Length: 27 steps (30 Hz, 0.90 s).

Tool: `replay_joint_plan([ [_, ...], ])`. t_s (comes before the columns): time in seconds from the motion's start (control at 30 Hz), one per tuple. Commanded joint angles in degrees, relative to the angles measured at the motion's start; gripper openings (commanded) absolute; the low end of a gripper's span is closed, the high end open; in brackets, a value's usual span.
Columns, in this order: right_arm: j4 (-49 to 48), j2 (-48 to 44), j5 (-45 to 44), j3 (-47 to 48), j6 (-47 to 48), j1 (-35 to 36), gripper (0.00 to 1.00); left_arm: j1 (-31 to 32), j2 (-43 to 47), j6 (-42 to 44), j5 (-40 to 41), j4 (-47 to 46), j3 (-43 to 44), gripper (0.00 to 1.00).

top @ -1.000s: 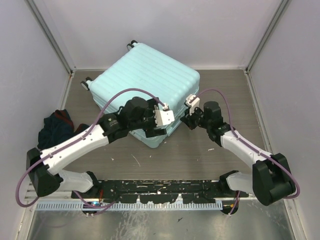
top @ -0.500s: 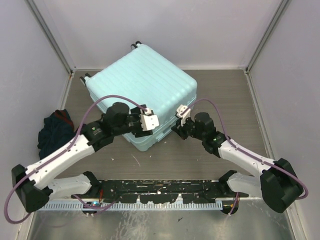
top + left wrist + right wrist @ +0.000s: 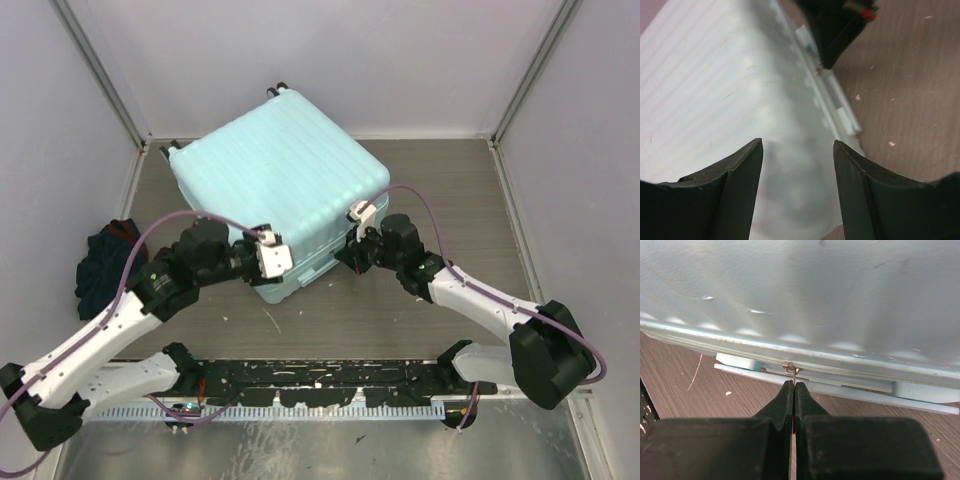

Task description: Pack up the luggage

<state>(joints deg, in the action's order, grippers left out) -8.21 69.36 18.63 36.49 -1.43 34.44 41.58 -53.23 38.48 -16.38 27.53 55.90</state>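
Observation:
The luggage (image 3: 275, 175) is a pale mint-green ribbed hard-shell suitcase lying closed and flat at the back of the table, with small black wheels at its far edge. My left gripper (image 3: 288, 272) is open and empty, its jaws either side of the suitcase's near corner (image 3: 715, 90). My right gripper (image 3: 343, 258) is at the near right side of the suitcase, shut on the metal zipper pull (image 3: 791, 369) on the zip seam below the shell (image 3: 815, 300). The right gripper also shows in the left wrist view (image 3: 840, 30).
A heap of dark blue and red clothes (image 3: 105, 262) lies on the table at the left, by the left wall. Pale walls close in the table on the left, back and right. A black rail (image 3: 320, 380) runs along the near edge.
Both grippers have moved left and nearer along the suitcase's near side. The suitcase has turned a little, its near corner shifting left. The right gripper stays shut at the zip seam.

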Motion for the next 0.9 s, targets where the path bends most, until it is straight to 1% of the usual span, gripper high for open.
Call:
replay_joint_plan([
  [0.0,-1.87,0.89,0.93,4.33,-1.97,-2.22,0.0,12.92,5.52,-2.58,10.31,-4.25,-1.59,0.59],
  [0.03,-2.08,1.06,0.81,4.52,-2.48,-2.26,0.01,16.43,5.13,-2.88,12.15,-4.72,-0.57,0.59],
  [0.1,-2.83,0.98,0.58,4.56,-2.63,-2.35,0.01,21.23,3.02,-3.17,14.56,-4.52,1.94,0.58],
  [0.17,-3.37,1.03,0.72,4.47,-2.28,-2.36,0.01,23.6,-0.6,-4.07,14.49,-4.48,3.37,0.6],
  [0.27,-3.4,1.13,1.53,4.6,-1.88,-2.88,0.0,24.84,-5.33,-6.2,13.44,-6.13,3.01,0.61],
  [0.37,-3.4,0.76,1.8,4.71,-1.09,-3.4,0.01,27.0,-10.2,-9.55,19.12,-8.66,2.56,0.62],
  [0.43,-3.54,0.68,2.02,4.73,-0.24,-3.41,0.01,27.97,-12.73,-10.84,21.28,-9.46,2.27,0.62],
  [0.57,-4.05,1.44,2.11,5.56,-0.1,-3.5,0.01,28.45,-16.37,-10.08,24.31,-14.6,-1.77,0.63],
  [0.73,-4.89,1.92,1.55,5.79,-0.26,-3.54,0.01,28.51,-23.3,-7.82,31.71,-21.8,-5.41,0.65],
  [0.8,-4.69,1.87,1.58,5.65,-0.41,-3.57,0.01,28.39,-25.97,-7.82,36.53,-25.5,-6.05,0.67],
  [0.87,-4.31,1.62,1.54,5.41,-0.34,-3.59,0.01,28.17,-27.54,-8.31,38.57,-27.55,-6.08,0.69],
])
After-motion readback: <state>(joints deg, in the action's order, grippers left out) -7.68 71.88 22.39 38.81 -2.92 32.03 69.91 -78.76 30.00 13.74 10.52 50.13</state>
